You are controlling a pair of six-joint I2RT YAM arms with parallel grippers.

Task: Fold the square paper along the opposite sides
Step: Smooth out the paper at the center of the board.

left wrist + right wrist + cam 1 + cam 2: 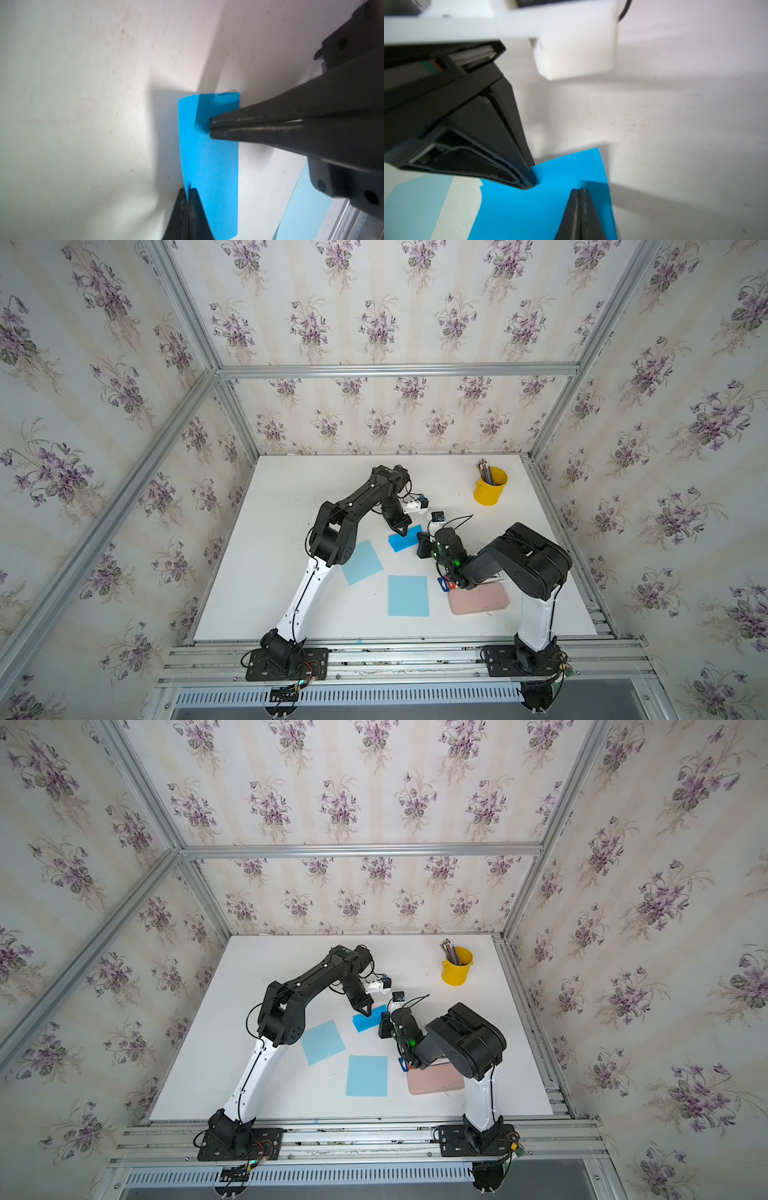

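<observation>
In both top views we see the bright blue paper (405, 540) lying flat just below the frame's centre on the white table (286, 506). It is a rectangle, narrower than the 2 pale blue squares (361, 562) below and to its left. The left gripper (188, 190) has its jaws pressed together, tips resting at 1 long edge of the paper. The right gripper (579, 190) is likewise closed tight, its point set down on the same sheet. We cannot tell that either clamps the paper. A yellow pencil cup (490, 487) stands at upper right and a pink case (478, 600) lies at lower right.
</observation>
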